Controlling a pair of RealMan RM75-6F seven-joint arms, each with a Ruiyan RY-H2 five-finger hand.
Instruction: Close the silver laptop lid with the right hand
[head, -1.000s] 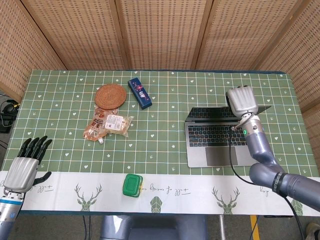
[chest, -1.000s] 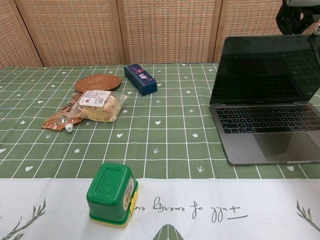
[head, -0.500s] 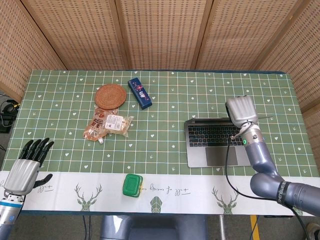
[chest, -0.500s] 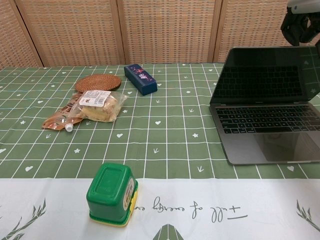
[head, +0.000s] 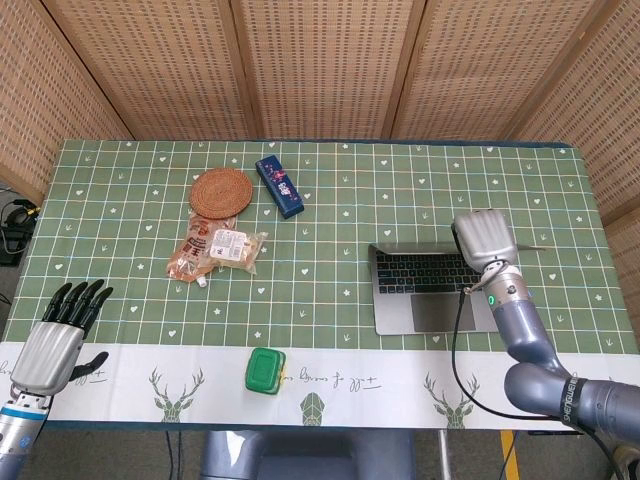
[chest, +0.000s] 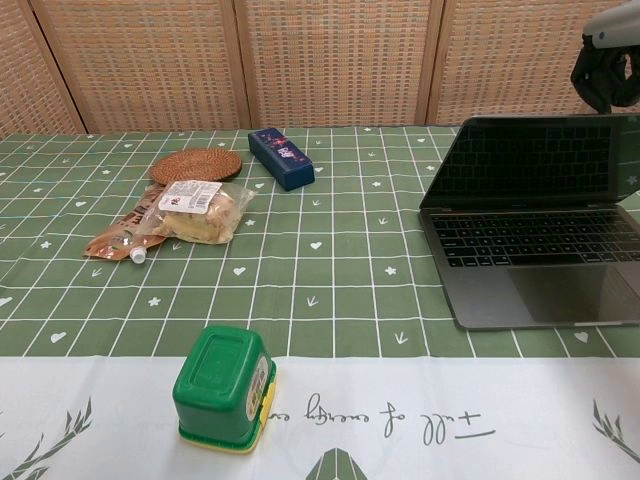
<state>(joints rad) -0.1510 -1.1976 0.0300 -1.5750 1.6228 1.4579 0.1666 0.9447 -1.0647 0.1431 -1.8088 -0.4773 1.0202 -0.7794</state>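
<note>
The silver laptop (head: 420, 290) lies at the table's right side, its lid partly lowered and leaning over the keyboard (chest: 535, 238). The chest view shows the dark screen (chest: 530, 160) tilted forward. My right hand (head: 483, 237) rests on the lid's top edge and presses on it from behind, gripping nothing; in the chest view the right hand (chest: 607, 72) shows at the top right corner, over the lid's edge. My left hand (head: 62, 335) hangs at the near left table edge, fingers spread, holding nothing.
A blue box (head: 279, 186), a round woven coaster (head: 221, 190) and a clear snack packet (head: 217, 248) lie at the far left-middle. A green lidded container (chest: 222, 387) stands on the white cloth strip near the front edge.
The right hand has pushed the lid down and toward me; the screen now leans much lower over the keyboard. The left hand has shifted slightly.
</note>
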